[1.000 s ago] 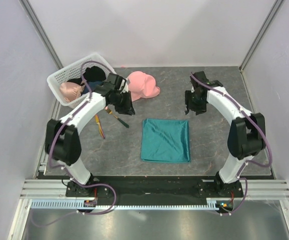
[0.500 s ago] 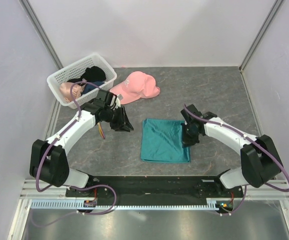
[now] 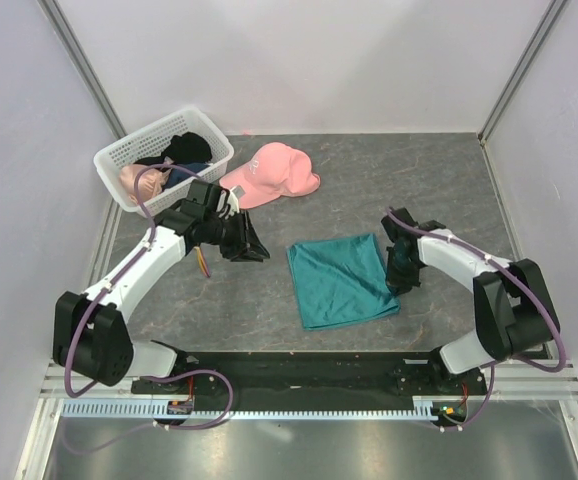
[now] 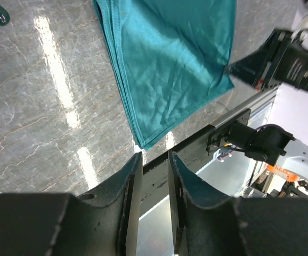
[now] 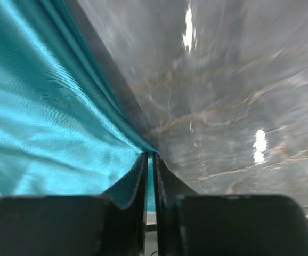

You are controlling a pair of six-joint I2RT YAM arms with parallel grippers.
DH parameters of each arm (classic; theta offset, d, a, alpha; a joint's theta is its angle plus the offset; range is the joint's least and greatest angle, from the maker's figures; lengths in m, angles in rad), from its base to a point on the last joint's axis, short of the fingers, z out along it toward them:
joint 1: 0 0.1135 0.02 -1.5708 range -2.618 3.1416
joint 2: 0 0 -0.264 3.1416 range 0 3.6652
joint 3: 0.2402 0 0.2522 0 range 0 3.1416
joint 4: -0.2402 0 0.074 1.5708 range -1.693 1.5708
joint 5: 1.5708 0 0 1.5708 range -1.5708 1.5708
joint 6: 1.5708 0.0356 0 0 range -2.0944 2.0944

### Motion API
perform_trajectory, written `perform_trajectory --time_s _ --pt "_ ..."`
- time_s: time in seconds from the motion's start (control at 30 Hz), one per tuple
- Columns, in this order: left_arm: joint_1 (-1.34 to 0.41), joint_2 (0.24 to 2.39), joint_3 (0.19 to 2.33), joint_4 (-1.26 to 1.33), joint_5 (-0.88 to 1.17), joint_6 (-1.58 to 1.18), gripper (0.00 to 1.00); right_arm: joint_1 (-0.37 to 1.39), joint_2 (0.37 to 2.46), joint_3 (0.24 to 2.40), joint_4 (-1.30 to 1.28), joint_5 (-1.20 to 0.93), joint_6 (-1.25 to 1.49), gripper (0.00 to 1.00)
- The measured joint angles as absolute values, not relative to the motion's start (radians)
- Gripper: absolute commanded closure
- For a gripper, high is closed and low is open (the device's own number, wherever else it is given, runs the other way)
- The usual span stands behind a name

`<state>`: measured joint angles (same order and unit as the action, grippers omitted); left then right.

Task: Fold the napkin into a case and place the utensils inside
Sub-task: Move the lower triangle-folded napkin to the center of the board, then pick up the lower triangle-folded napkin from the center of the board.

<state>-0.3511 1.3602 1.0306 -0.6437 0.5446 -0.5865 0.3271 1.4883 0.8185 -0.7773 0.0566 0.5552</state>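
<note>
Top external view gives the widest layout: a grey marbled table (image 3: 439, 180) carries everything. On it the soft teal-green cloth napkin (image 3: 341, 282) lies flat between the two arms, skewed to the table's edges. The left wrist view shows its edge stacked in several layers, so it reads as a folded square and not yet a narrow case.

A white slotted plastic basket (image 3: 119, 160) stands at the far left corner. It holds a black cloth bundle (image 3: 184, 148), a peach soft item (image 3: 134, 180) and a scrap of blue I cannot identify, with no task thing among them. Just beside it lies a pink baseball cap (image 3: 274, 172), beyond the napkin and apart from it.

The right gripper (image 3: 401, 270) sits low at the napkin's right edge. In the right wrist view its jaws are pinched together on the cloth's border. The left gripper (image 3: 247, 245) hovers to the napkin's left, apart from it, with a narrow gap between its jaws and nothing in them.

The folding step looks to be in hand. The next move likely calls for carrying the pinched edge across the cloth without letting the layers slide, perhaps with the left gripper steadying the far side.

A thin purple-and-orange utensil (image 3: 203, 262) lies on the table by the left arm. I cannot make out the fork.
</note>
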Motion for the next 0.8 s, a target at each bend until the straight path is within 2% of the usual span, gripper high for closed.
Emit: perform_trajectory --time_s 0.03,0.07,0.13,0.27,0.4,0.53,0.63,0.8 --pt "-0.351 1.354 1.025 -0.643 0.550 -0.587 0.67 0.330 1.499 0.852 -0.793 0.075 0.552 0.74" --pt "-0.351 1.350 1.022 -0.644 0.553 -0.587 0.67 0.336 1.501 0.883 -0.805 0.094 0.549 0.70" --pt "-0.351 1.346 1.014 -0.643 0.554 -0.587 0.66 0.364 1.493 0.956 -0.841 0.126 0.548 0.63" --pt "-0.351 1.346 1.007 -0.646 0.551 -0.587 0.66 0.532 1.474 1.087 -0.870 0.165 0.569 0.53" --pt "-0.346 1.346 1.007 -0.649 0.530 -0.587 0.60 0.761 1.502 1.144 -0.850 0.143 0.619 0.48" --pt "-0.310 1.346 1.007 -0.652 0.525 -0.591 0.60 0.956 1.640 1.216 -0.831 0.130 0.669 0.44" --pt "-0.270 1.351 1.007 -0.653 0.529 -0.592 0.60 1.057 1.736 1.236 -0.797 0.120 0.701 0.44" --pt "-0.226 1.363 1.007 -0.654 0.534 -0.591 0.60 1.131 1.784 1.236 -0.780 0.108 0.734 0.44"
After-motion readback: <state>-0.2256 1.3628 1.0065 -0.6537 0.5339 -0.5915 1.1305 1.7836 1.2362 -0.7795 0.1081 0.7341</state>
